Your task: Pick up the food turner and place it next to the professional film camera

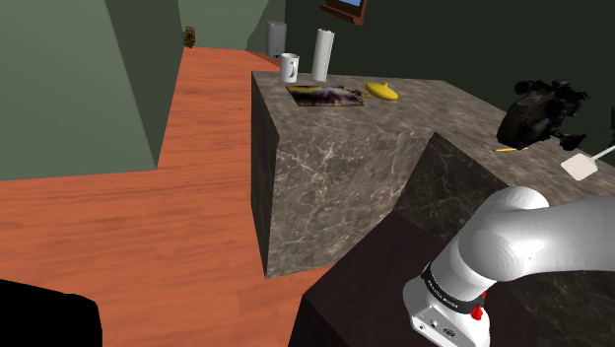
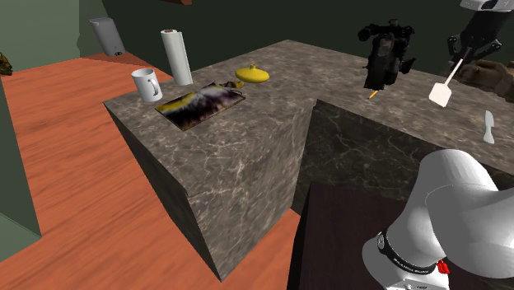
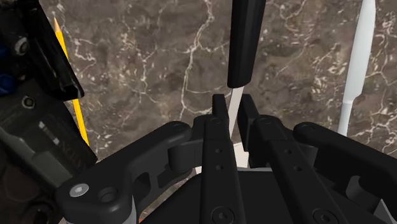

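So the all-black two-finger gripper is clamped on the thin white shank of the white-bladed, black-handled food turner, fingers pinching it from both sides, def a grip and not just hovering. In the second exterior view the turner's square blade hangs off to the right of the bulky black professional film camera, near it but not touching; can't tell whether the blade touches the dark veined marble counter. A yellow pencil lies right beside the camera, partly tucked under it in the wrist view. On the same side of the camera as the turner but further out there's a slim white utensil flat on the counter. Well away from the camera, at the counter's other end, sit a white mug, an upright white paper roll, a flat dark rectangular tray w/ yellow streaks and a small yellow domed thing. Shoulder view has the same layout: blade just to the right of the camera.
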Robot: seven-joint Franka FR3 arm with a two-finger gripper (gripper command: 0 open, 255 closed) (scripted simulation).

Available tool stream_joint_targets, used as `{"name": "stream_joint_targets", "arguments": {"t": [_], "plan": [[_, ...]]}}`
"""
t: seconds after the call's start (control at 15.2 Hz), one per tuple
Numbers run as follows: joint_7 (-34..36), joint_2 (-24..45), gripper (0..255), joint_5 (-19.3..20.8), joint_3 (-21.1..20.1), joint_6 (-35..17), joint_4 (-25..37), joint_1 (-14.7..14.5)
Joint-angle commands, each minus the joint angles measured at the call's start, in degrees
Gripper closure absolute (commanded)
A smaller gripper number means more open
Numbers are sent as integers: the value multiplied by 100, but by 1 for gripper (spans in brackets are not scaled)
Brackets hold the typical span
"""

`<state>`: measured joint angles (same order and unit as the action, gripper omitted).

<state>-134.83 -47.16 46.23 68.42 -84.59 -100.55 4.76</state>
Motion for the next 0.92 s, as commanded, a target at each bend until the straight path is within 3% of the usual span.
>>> {"name": "stream_joint_targets", "arguments": {"t": [0.0,0.86], "plan": [[33,-60,255,54,40,-111,-148,38],[285,-389,255,439,391,-827,-1047,216]]}}
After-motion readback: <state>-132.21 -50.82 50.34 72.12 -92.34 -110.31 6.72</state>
